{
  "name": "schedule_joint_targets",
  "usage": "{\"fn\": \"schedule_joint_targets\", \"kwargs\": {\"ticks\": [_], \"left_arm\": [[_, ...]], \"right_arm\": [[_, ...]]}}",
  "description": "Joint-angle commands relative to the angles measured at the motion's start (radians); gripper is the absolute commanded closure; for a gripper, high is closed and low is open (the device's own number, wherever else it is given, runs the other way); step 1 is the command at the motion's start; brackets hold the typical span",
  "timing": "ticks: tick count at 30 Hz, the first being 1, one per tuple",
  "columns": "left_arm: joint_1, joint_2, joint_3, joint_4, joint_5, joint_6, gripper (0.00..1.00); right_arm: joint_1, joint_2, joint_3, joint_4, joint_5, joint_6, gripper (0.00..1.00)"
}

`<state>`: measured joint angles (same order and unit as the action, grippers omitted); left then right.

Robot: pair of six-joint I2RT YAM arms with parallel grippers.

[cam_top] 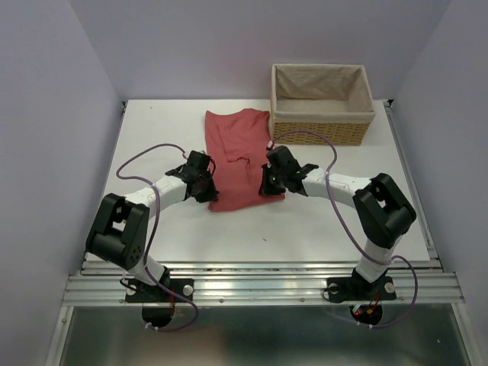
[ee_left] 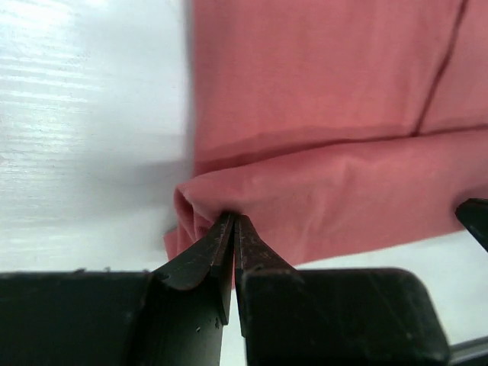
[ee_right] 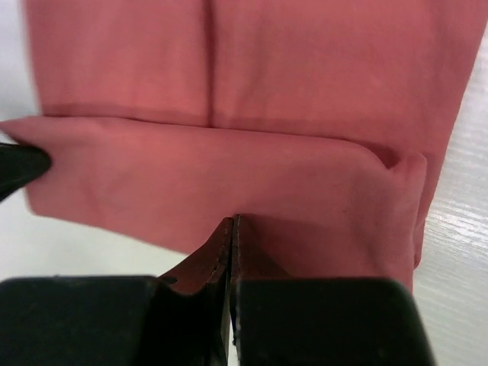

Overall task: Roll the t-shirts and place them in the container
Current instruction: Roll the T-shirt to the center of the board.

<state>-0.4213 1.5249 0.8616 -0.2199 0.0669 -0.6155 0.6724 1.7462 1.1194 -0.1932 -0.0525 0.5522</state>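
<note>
The salmon t-shirt (cam_top: 236, 149) lies mid-table (cam_top: 152, 229), its near hem folded over, beside the cloth-lined wicker basket (cam_top: 320, 128) at the far right. Left gripper (ee_left: 234, 225) and right gripper (ee_right: 231, 225) are both pinched tight on that fold.

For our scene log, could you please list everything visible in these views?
Salmon-red cloth t-shirt: one, salmon-red, folded lengthwise mid-table, its near end turned over in a band.
Rectangular wicker basket: one, tan with beige cloth lining, far right of the table.
Flat white table: one, white, under everything.
Thin purple cables: two, purple, one looping beside each arm.
Black-and-white robot arms: two, left and right, reaching in to the t-shirt's near end.
Left hand: one, black, shut on the t-shirt's bunched near-left corner.
Right hand: one, black, shut, tips at the turned band's edge.
</note>
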Motion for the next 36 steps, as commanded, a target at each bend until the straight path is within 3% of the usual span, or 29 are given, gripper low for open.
{"fn": "schedule_joint_targets", "kwargs": {"ticks": [1,5,14,19,30,36], "left_arm": [[0.015,0.055,-0.045,0.066,-0.024,-0.017,0.84],[0.018,0.092,-0.039,0.062,-0.027,0.0,0.85],[0.003,-0.072,0.065,-0.052,-0.102,0.033,0.85],[-0.045,-0.109,0.096,-0.059,-0.084,0.019,0.84],[-0.062,0.063,0.001,0.054,0.005,-0.032,0.85],[-0.062,-0.026,0.033,-0.004,-0.036,-0.003,0.84]], "right_arm": [[-0.007,0.056,-0.046,0.069,0.043,0.054,0.99],[-0.007,0.059,-0.073,0.071,0.083,0.057,0.99],[-0.019,-0.135,-0.101,0.049,0.249,0.045,0.99],[-0.051,-0.114,-0.086,0.031,0.247,0.032,0.99],[-0.051,-0.01,-0.193,0.063,0.259,0.084,0.99],[-0.051,-0.112,-0.216,0.075,0.181,0.097,0.99]]}}
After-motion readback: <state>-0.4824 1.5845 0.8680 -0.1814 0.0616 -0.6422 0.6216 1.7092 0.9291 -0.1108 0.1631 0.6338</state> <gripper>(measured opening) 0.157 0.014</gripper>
